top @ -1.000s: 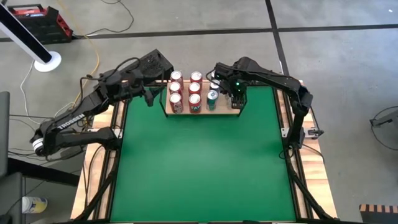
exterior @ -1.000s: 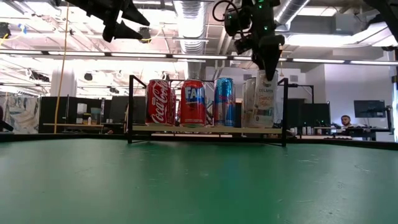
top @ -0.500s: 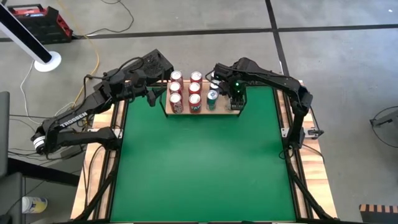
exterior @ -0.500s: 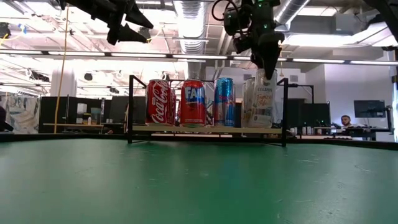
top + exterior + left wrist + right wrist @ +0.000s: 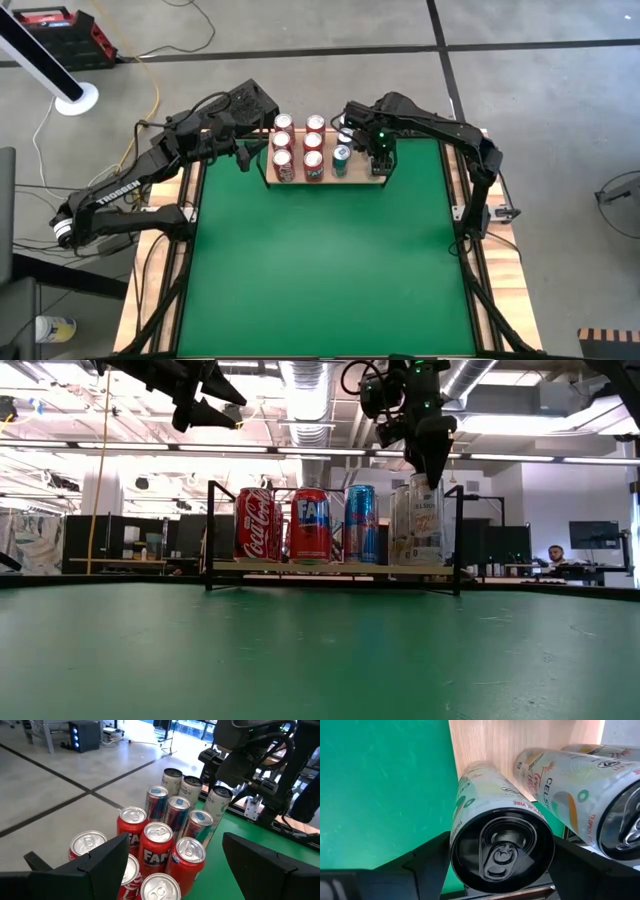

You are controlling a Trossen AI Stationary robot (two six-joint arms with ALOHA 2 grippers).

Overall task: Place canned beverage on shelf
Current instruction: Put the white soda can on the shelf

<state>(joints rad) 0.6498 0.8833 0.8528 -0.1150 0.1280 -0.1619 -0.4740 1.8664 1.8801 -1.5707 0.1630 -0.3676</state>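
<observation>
The shelf, a light-wood board with black wire ends, stands at the table's far edge. On it stand several cans: red ones at the left, a blue one, and white ones at the right. A white canned beverage stands upright on the board's right end. My right gripper points straight down over it, its fingers flanking the can's top. My left gripper hangs open and raised, left of the shelf, holding nothing. My right gripper has one finger on each side of the white can's top rim, coming from above. Whether the fingers touch the can I cannot tell. The can stands upright with its base on the shelf board.
Another white can stands close behind the one under my right gripper. The shelf's black wire end rises just right of it. The green table stretches toward the near edge.
The white can under my right gripper still stands straight on the shelf. Both arms have kept their places.
</observation>
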